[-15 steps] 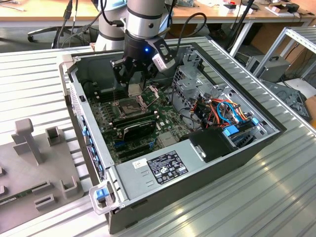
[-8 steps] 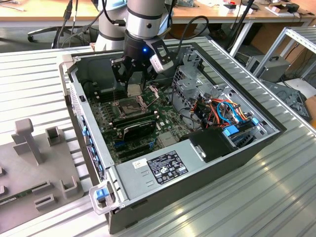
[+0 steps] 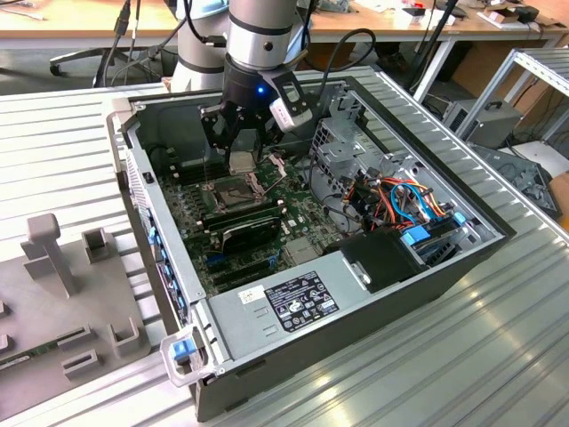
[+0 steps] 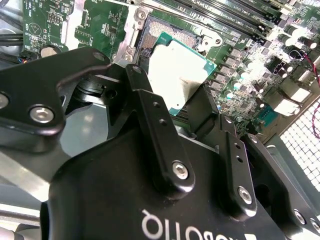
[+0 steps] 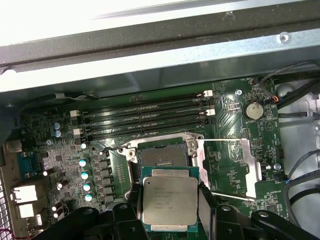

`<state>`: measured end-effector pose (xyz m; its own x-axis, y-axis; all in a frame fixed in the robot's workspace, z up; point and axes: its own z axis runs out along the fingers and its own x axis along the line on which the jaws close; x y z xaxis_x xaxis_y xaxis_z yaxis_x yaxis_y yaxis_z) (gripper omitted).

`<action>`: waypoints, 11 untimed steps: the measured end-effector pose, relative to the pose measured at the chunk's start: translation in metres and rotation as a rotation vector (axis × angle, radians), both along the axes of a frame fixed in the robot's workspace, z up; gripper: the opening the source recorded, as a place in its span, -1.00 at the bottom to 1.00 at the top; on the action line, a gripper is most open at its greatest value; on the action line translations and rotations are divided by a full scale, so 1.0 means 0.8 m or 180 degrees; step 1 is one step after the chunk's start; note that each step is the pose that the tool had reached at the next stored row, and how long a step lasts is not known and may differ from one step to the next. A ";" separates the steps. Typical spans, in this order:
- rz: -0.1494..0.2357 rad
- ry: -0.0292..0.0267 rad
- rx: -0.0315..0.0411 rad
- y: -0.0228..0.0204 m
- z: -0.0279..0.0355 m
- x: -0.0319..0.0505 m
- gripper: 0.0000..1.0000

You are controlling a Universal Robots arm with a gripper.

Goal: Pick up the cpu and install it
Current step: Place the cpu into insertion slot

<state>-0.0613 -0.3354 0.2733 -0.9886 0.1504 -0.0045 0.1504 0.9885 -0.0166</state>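
Cpu (image 5: 169, 200) clamped inside the tool (image 5: 169, 204).

White letters stand on the black body of the gripper (image 4: 172, 90). The cpu (image 5: 169, 200) it holds has tiny print, too small to read.

grey cpu (image 5: 169, 200), black claw (image 3: 241, 153), green motherboard (image 5: 231, 170)

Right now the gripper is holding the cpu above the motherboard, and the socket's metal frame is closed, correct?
No: the metal frame is swung open, leaving the socket bare, as the first wrist view shows. The gripper is indeed holding the cpu above the motherboard.
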 end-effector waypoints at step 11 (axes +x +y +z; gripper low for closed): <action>-0.0143 0.0000 0.0000 0.0000 -0.0001 0.000 0.09</action>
<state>-0.0613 -0.3354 0.2732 -0.9809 0.1946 -0.0045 0.1946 0.9807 -0.0165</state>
